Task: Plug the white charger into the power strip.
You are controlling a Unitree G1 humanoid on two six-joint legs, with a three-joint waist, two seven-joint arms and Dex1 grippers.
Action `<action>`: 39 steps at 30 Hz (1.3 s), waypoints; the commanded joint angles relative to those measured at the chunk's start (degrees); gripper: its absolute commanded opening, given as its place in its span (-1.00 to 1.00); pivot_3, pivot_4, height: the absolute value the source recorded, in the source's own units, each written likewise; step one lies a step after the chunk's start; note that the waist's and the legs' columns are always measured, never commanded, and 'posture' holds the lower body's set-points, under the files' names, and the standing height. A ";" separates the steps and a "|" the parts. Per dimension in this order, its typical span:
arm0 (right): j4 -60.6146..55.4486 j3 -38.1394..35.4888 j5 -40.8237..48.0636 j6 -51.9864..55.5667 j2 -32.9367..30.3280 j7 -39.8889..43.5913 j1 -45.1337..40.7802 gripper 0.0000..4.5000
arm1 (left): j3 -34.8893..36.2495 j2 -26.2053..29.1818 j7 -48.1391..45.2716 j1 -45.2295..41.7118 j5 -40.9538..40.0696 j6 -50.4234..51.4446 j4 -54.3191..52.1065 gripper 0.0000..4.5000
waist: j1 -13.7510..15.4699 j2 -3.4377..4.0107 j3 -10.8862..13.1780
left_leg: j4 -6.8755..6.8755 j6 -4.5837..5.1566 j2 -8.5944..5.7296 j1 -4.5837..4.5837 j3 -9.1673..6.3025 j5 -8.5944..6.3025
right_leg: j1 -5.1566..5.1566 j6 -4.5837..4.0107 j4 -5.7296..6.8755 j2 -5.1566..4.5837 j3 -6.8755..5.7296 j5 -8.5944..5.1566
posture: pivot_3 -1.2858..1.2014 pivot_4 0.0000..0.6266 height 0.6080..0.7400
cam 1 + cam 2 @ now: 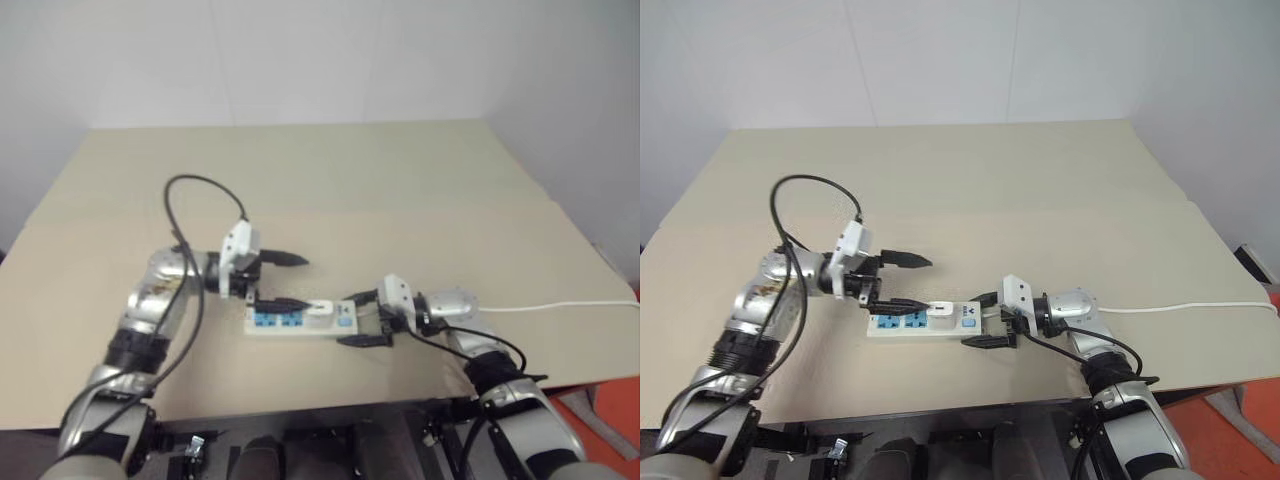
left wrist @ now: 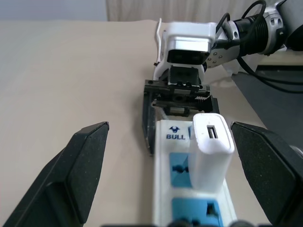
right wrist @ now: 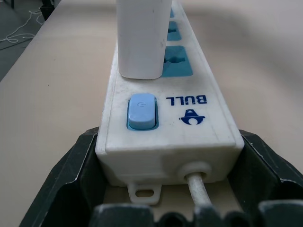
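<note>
Two grippers on table (image 1: 420, 180); right gripper (image 1: 366, 318) clamps power strip (image 1: 300, 320) at switch end; white charger (image 1: 319, 308) seated upright in socket nearest switch; left gripper (image 1: 285, 280) spread wide, empty, astride charger; plugging looks done; next, clear away.

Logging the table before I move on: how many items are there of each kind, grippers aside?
Small white plastic cube-like charger, standing in the socket nearest the switch: 1
Long white plastic power strip with blue sockets: 1
Thin white cord trailing off the strip's switch end: 1
Total: 3
</note>
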 commanded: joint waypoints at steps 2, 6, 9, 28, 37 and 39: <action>1.55 1.29 -1.80 -0.01 0.02 0.49 0.76 0.53 | 3.37 6.17 -4.80 -3.44 -3.20 4.53 -2.23 1.00 | 0.00 0.00 0.00 | 0.00 0.00 -0.01 0.00 0.01 0.00 | 0.00 0.01 0.00 0.00 0.00 -0.01 | 0.03 -0.52 1.00; 1.45 1.10 -1.79 -0.19 -0.29 0.48 0.89 0.53 | 4.61 10.80 -7.81 -5.07 -2.76 3.35 -1.11 1.00 | -0.03 0.01 0.01 | 0.00 0.01 0.00 0.00 0.04 0.00 | -0.01 0.17 -0.03 0.01 0.00 -0.12 | 0.03 -0.52 1.00; 0.97 0.86 -1.59 0.20 -0.91 0.79 1.03 0.68 | 5.61 13.00 -9.55 -5.88 -2.60 2.49 0.12 1.00 | 0.02 0.02 0.01 | 0.00 0.00 0.00 0.00 0.06 -0.01 | -0.01 0.19 -0.03 0.00 0.00 -0.14 | 0.03 -0.52 1.00; -27.08 -12.41 9.48 9.62 -19.07 -0.20 10.68 0.98 | 7.75 15.97 -10.86 -2.56 -2.38 0.57 -0.02 1.00 | 1.85 0.21 0.32 | 0.19 0.00 0.00 -1.28 0.57 0.00 | -1.27 -0.15 0.08 0.00 -0.01 0.07 | 0.03 -0.52 1.00; -38.35 -27.54 17.06 17.82 -29.69 -3.25 23.80 0.98 | 11.40 20.86 -10.01 1.70 -2.36 0.23 -0.38 1.00 | 2.36 0.19 0.49 | 0.21 0.01 0.02 -1.27 0.70 0.00 | -1.22 -0.12 0.03 -0.02 0.00 0.06 | 0.03 -0.52 1.00; -39.85 -29.68 17.68 19.02 -30.65 -3.95 25.84 0.98 | 12.21 21.36 -9.52 2.69 -2.87 0.97 -1.25 1.00 | 2.41 0.17 0.51 | 0.22 0.01 0.03 -1.25 0.72 0.00 | -1.19 -0.09 0.04 -0.01 0.00 0.04 | 0.03 -0.52 1.00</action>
